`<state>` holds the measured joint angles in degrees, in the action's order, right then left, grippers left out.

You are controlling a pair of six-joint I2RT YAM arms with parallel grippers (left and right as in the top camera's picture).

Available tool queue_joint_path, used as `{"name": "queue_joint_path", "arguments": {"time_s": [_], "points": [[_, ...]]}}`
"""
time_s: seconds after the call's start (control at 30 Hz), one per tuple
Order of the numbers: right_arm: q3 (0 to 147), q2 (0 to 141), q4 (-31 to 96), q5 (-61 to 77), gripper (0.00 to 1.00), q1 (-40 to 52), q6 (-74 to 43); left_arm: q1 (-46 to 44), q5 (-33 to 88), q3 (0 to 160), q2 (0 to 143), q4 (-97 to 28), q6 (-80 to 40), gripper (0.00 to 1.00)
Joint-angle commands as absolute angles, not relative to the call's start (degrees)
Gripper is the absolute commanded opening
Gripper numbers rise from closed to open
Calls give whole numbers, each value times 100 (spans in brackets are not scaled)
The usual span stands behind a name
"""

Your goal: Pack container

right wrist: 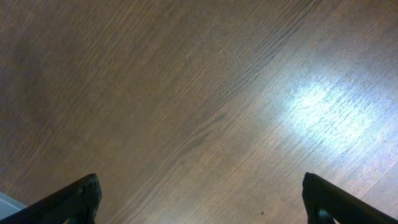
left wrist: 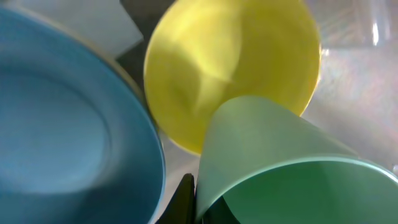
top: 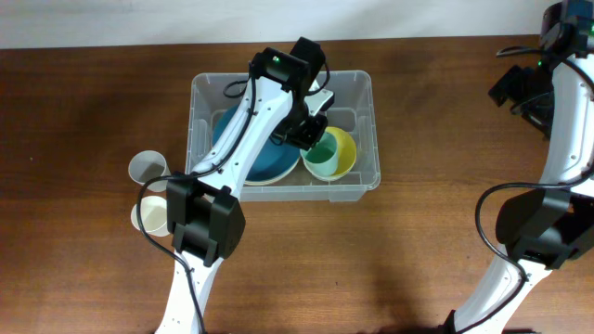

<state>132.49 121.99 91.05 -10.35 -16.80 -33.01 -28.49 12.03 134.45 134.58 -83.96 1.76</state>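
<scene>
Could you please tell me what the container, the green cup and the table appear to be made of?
The container: clear plastic, probably; the wood shows through its walls. The green cup: likely matte plastic, thin-rimmed with soft, even shading. The table: wood or wood veneer, brown grain lines with a satin glare patch.
</scene>
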Motion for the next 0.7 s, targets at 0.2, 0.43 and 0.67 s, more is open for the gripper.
{"name": "queue_joint_path", "arguments": {"time_s": [0.2,0.43,0.67], "points": [[13227,12230,9100,-1048,99,-1684,-3352,-2871,1236,13399,13511,-7443,263,1],[13227,12230,9100,-1048,99,-1684,-3352,-2871,915,13391,13583,-7404,263,1],[13227,12230,9100,-1048,99,-1684,-3352,-2871,917,13391,13778,-7561,263,1]]}}
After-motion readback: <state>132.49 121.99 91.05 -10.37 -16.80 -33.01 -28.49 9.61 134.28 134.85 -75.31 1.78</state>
